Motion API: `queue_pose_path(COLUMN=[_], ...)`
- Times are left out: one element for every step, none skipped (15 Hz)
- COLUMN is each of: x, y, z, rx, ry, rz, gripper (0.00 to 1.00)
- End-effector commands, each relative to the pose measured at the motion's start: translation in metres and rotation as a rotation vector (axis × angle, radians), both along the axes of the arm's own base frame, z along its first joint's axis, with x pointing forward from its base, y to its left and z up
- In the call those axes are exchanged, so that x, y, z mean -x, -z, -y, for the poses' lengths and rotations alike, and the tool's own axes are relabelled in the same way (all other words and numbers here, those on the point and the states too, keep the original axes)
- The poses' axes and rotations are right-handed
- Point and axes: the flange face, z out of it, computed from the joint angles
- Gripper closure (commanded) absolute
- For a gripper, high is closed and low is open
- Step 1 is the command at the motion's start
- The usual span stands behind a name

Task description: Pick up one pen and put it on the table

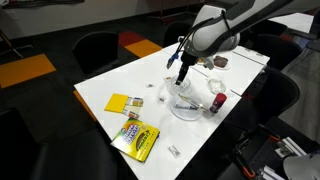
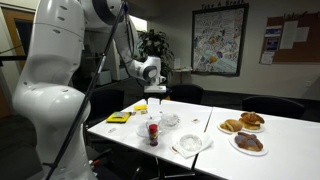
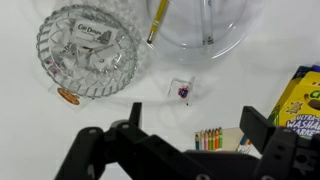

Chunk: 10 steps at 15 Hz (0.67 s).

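A yellow pen (image 3: 158, 22) leans at the rim of a clear glass bowl (image 3: 210, 30) at the top of the wrist view. The bowl (image 1: 186, 102) stands on the large white table (image 1: 110, 85), with a pen-like thing inside it in an exterior view. My gripper (image 3: 195, 128) is open and empty. It hangs above the table beside the bowl in both exterior views (image 1: 180, 70) (image 2: 155, 95). In the wrist view, a crayon box on the table shows between its fingers.
A cut-glass dish (image 3: 85, 50) holds a packet. A small wrapped item (image 3: 183, 92), a crayon box (image 3: 213, 138) and a yellow marker pack (image 3: 305, 95) lie nearby. A red-capped bottle (image 2: 152, 132) and plates of pastries (image 2: 245, 125) stand on the table.
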Motion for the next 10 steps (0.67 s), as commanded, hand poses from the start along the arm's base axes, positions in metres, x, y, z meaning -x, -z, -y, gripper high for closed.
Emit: queue_pose_path(x=[-0.015, -0.017, -0.018, -0.019, -0.019, -0.017, -0.011, -0.01, -0.01, -0.011], y=[0.001, 0.002, 0.004, 0.008, 0.01, 0.014, 0.005, 0.009, 0.012, 0.013], z=[-0.029, -0.039, -0.048, -0.057, -0.066, -0.073, -0.066, -0.073, -0.076, -0.078], rx=[0.019, 0.014, 0.007, 0.003, -0.006, -0.014, -0.003, -0.01, -0.013, -0.014], ry=[-0.081, -0.097, -0.106, -0.115, -0.129, -0.14, -0.125, -0.134, -0.139, -0.14], rz=[0.056, 0.075, 0.078, 0.079, 0.072, 0.055, 0.057, 0.052, 0.048, 0.047], gripper=[0.0, 0.0, 0.0, 0.0, 0.0, 0.0, 0.0, 0.0, 0.0, 0.0])
